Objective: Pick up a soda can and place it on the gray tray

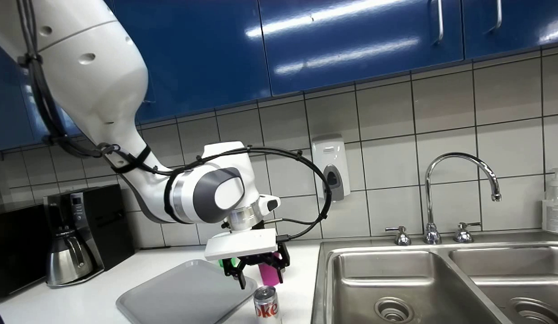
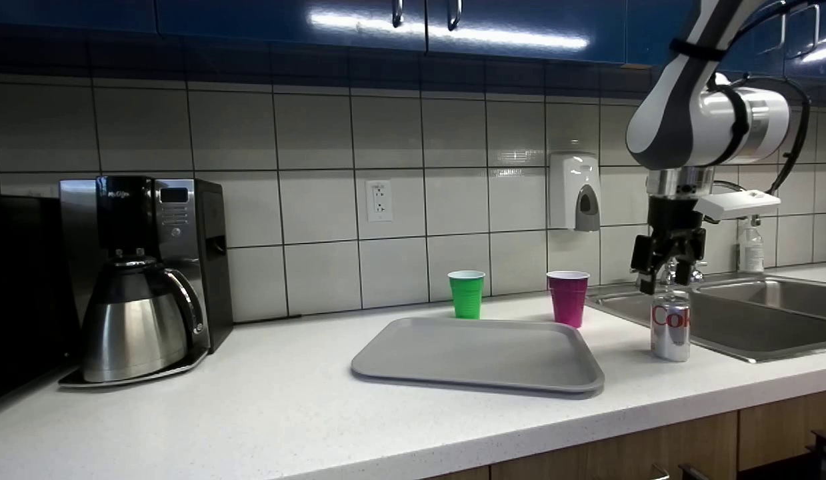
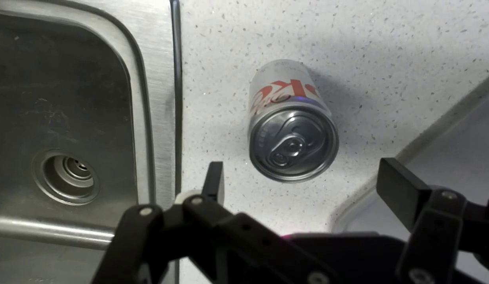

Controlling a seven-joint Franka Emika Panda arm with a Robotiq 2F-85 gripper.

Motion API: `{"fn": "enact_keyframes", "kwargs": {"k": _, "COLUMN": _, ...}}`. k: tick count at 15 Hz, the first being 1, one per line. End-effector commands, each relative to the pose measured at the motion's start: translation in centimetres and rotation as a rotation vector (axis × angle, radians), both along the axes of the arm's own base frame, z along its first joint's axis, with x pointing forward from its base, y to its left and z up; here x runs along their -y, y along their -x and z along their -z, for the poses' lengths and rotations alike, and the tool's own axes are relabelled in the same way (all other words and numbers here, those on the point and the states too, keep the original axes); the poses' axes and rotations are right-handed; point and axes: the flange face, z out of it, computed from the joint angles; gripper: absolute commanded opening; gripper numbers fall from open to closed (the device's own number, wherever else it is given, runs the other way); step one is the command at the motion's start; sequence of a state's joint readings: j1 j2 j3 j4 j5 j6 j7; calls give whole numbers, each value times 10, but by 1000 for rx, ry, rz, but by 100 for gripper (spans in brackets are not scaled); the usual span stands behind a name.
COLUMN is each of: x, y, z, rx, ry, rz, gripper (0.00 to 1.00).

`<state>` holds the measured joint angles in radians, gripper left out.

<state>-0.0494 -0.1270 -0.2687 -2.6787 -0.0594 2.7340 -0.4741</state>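
In an exterior view, the Robotiq gripper (image 1: 261, 282) is seen pointed downward above the white countertop (image 1: 301, 270), with its two black fingers (image 1: 241, 280) spread wider than the silver Coke can (image 1: 266, 308) below them. Nothing is held between the fingers. The gray tray (image 1: 184, 292) is laid flat on one side of the can, and the steel double sink (image 1: 323, 288) is set into the countertop on the opposite side. In an exterior view, the can (image 2: 671, 327) is shown upright on the countertop, placed near the sink and apart from the tray. The fingers are held just above it, though their full spread cannot be told from there. The green plastic cup (image 2: 467, 295) is stood behind the tray, toward the tiled back wall (image 2: 319, 207), and the magenta plastic cup (image 2: 568, 300) is stood near the tray's rear corner. The drip coffee maker (image 2: 179, 247) is placed beyond the tray, well apart from the can. In the wrist view, the can is seen from above, with its lid and pull tab (image 3: 289, 149) turned toward the camera and its red lettering partly readable. The fingers (image 3: 400, 193) are shown wide apart, with countertop visible between each of them and the can, which is touched by neither. The round drain (image 3: 66, 177) of the sink is seen at the left, and an edge of the tray at the right, partly covered by a finger.
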Motion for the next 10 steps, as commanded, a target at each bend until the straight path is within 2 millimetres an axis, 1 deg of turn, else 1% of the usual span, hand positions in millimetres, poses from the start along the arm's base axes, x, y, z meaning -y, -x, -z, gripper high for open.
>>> {"fn": "enact_keyframes", "kwargs": {"k": 1, "x": 4, "y": -12, "z": 11, "rx": -16, "ry": 25, "rz": 14, "gripper": 100}}
{"fn": "enact_keyframes", "kwargs": {"k": 10, "x": 11, "y": -8, "z": 38, "rx": -84, "ry": 52, "rz": 16, "gripper": 100}}
